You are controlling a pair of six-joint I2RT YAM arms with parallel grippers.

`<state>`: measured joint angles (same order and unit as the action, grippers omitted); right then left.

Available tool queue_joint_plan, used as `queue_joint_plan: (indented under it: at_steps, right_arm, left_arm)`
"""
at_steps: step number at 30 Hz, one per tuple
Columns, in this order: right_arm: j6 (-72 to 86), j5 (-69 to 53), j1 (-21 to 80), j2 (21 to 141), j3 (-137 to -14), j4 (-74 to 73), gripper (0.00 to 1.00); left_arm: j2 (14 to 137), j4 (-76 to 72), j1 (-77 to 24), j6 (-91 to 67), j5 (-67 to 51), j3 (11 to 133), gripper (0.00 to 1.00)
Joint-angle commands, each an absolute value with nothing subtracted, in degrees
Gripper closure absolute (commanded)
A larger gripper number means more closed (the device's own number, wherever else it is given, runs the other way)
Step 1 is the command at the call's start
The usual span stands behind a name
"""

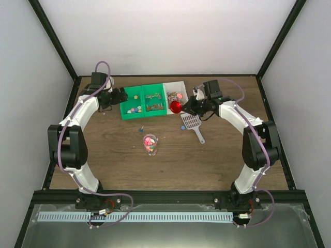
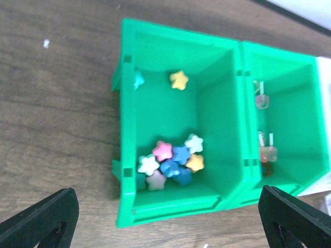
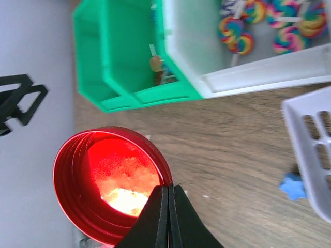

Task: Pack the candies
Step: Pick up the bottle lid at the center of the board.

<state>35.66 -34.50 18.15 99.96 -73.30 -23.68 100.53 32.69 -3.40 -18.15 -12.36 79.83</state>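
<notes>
**Candies in bin and jar; lid gripped**

Candies (image 2: 169,161), star-shaped and mixed in colour, lie heaped at one end of the left compartment of the green bin (image 2: 126,129). More sit in a small clear jar (image 1: 150,144) upright on the desk (image 1: 217,160), well apart from the bin. Left jaws stand wide apart above the bin, holding nothing. Right jaws are pressed together on the rim of a red lid (image 3: 93,170), near a white scoop (image 1: 192,122).

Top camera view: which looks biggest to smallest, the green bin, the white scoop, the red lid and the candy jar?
1. green bin
2. white scoop
3. candy jar and red lid: they look about alike, so I won't rank them.
</notes>
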Motion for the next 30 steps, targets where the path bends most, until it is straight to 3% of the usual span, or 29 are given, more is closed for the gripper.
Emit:
queue_joint_plan:
  at_steps: [1,6,14,19,25,30]
  right_arm:
    - [39.9,-47.8,17.2,97.0,-73.1,-15.3,0.99]
    - [43.6,-55.2,17.0,96.2,-72.8,-9.8,0.99]
    - [58.3,-67.7,16.3,92.6,-67.1,11.8,0.99]
    - [72.2,-71.3,16.3,90.3,-60.4,29.0,0.99]
    - [89.8,-72.1,16.5,90.9,-54.4,53.3,0.99]
    - [97.0,-72.7,16.7,93.0,-53.6,64.5,0.99]
  left_arm:
    - [97.3,30.8,-3.1,-19.3,-17.6,82.6,0.02]
    - [94.1,17.2,-3.1,-26.7,-34.4,77.8,0.00]
    - [86.9,-25.5,-4.3,-54.9,-54.2,61.2,0.00]
    - [83.6,-29.2,-8.0,-57.0,-54.6,59.0,0.00]
    - [86.1,-51.7,-13.5,-71.7,-59.6,55.7,0.00]
    - [87.8,-51.8,-17.2,-70.2,-60.2,57.3,0.00]
